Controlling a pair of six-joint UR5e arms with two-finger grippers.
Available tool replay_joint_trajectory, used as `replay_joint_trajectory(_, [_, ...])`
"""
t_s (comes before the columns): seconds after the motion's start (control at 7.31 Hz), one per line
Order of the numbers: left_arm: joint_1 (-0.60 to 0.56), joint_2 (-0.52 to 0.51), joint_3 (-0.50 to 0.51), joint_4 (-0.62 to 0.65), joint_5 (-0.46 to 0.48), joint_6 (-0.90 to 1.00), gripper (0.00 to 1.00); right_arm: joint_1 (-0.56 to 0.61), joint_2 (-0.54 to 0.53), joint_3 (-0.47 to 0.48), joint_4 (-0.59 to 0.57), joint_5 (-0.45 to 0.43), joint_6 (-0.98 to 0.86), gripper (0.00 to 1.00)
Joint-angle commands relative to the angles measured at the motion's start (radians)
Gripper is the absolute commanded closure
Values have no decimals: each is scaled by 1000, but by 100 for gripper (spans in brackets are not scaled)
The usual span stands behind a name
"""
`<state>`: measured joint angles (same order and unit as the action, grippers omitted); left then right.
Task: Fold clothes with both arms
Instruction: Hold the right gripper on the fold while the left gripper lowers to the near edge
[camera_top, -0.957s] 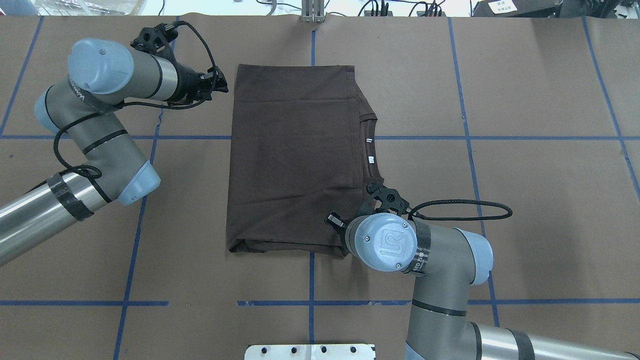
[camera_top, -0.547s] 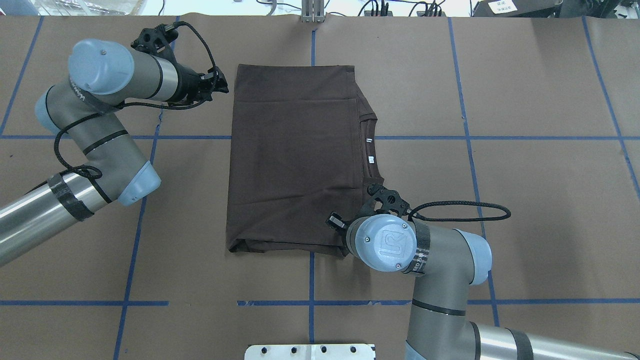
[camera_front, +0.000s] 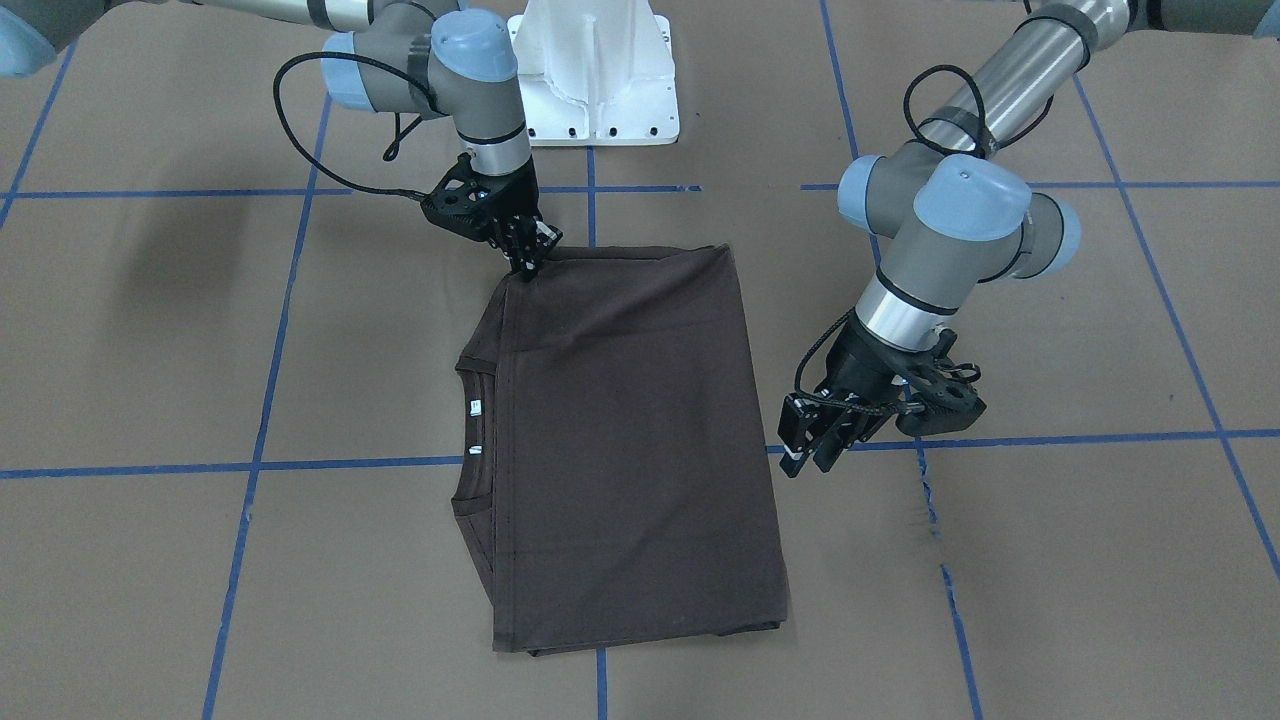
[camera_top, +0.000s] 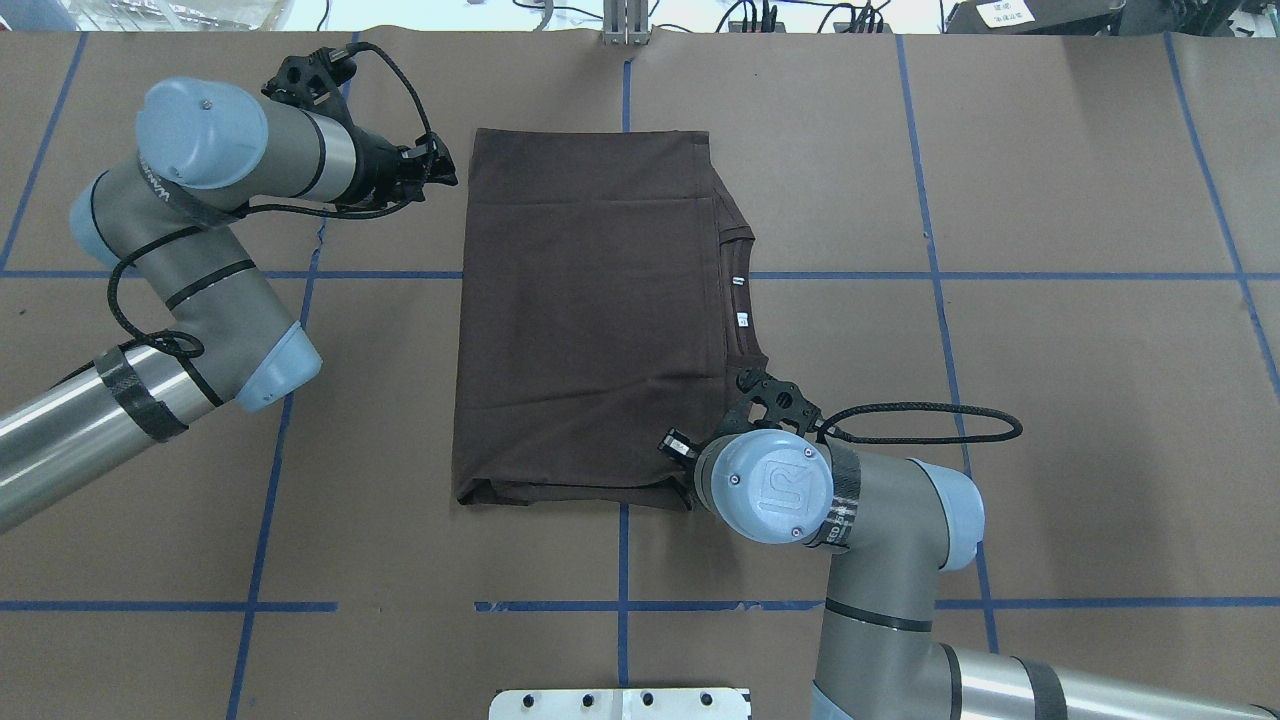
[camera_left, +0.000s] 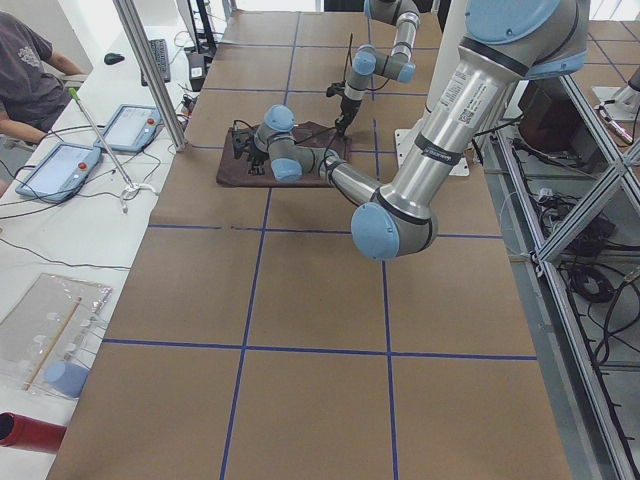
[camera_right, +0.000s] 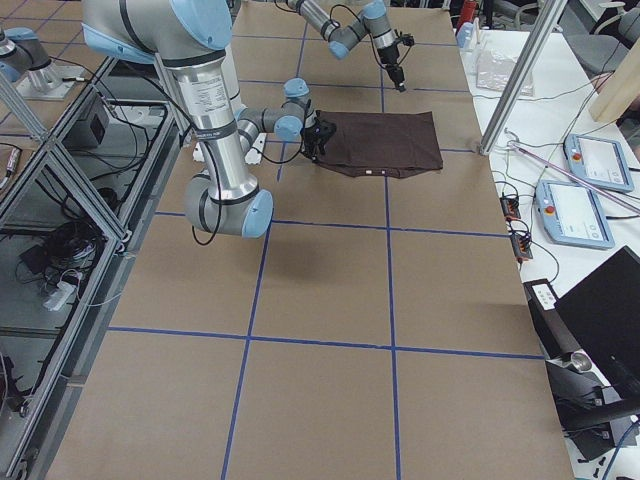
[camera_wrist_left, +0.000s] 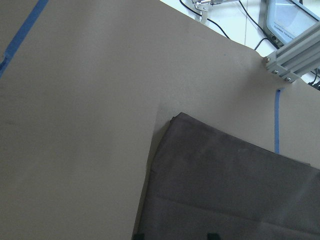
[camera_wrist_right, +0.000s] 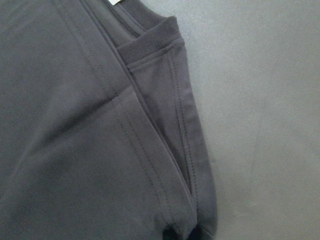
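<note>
T-shirt (camera_top: 590, 320) lying folded into rectangle mid table (camera_top: 1050, 400), collar (camera_top: 738, 300) poking out on robot's right side, white tags (camera_top: 741, 319) showing.

Right hand (camera_front: 527, 266) pinching shirt corner nearest base (camera_front: 595, 80), collar side. Front-facing view is showing that clearly, while overhead is burying it under wrist joint (camera_top: 765, 485). Right wrist cam is showing fabric bunching between fingertips at bottom edge.

Left hand (camera_front: 812, 452) hanging just beside opposite long edge, not touching cloth. Left wrist cam is showing fingertips spread, nothing gripped, shirt corner sitting below.
</note>
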<state>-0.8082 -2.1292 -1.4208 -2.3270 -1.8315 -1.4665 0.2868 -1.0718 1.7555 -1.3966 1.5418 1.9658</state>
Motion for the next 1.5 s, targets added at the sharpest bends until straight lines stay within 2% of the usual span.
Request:
replay_joint_trajectory(0.0, [0,0,-1,0,0,0,48,2,1,2,2,3,-4,100])
replay_joint_trajectory(0.41, [3,0,-23,1,-3,-67,48,11,-14,51,1,9,-5,100])
replay_joint_trajectory(0.68, [26,14,-90,2,-17,-185,48,9,-72,131,-1,9,-4,100])
replay_joint_trajectory(0.96, [133,173,-312,2,7,-338,47,-20,-96,159,-1,3,5,100])
replay_joint_trajectory(1.23, [322,283,-459,56,174,-470,45,-28,-96,160,-1,1,4,100])
replay_joint_trajectory(1.37, [401,299,-502,142,226,-527,41,-28,-97,162,-1,1,4,100])
